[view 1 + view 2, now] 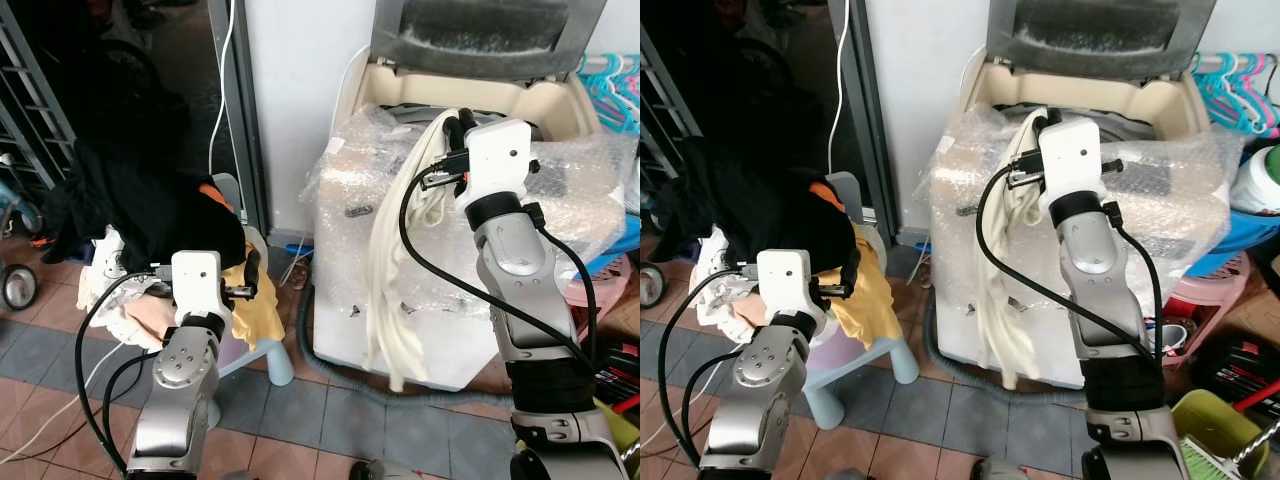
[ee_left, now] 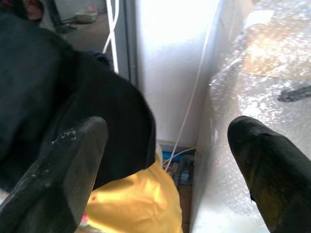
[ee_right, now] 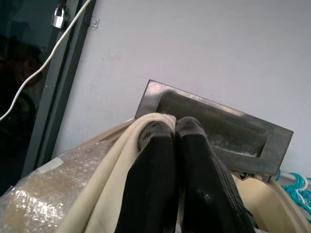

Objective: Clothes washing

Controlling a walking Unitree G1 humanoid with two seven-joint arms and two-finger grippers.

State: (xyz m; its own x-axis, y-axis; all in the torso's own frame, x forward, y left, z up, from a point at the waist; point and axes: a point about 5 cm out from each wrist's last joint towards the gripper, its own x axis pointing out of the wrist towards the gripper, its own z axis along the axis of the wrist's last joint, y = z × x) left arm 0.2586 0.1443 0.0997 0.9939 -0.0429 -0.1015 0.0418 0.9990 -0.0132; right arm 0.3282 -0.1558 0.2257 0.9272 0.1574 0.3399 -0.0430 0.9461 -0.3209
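Right gripper [image 3: 176, 141]: 2 black fingers pressed together, pinching the long cream-white cloth garment [image 1: 395, 250] at its top fold, above the front rim of the washer.

Cream-white garment: hangs from the pinch down the front of the white top-loading washing machine wrapped in clear bubble wrap [image 1: 560, 215], its lower end near the floor.

Washing machine: grey lid [image 1: 490, 35] raised upright against the white wall [image 1: 300, 90]; a grey corrugated hose [image 1: 400, 392] curls on the floor along its base.

Left gripper [image 2: 167, 165]: 2 black fingers spread wide apart, holding nothing, poised beside the heap of laundry to the left of the washer.

Laundry heap: black fabric garment [image 1: 140, 205] on top, yellow cloth [image 1: 255, 300] touching and partly beneath it, pale pink and white pieces [image 1: 135, 320] lower down; all on a small light blue plastic stool [image 1: 265, 350].

Surroundings: grey and terracotta floor tiles [image 1: 300, 420]; turquoise plastic hangers [image 1: 610, 85] to the right of the washer.
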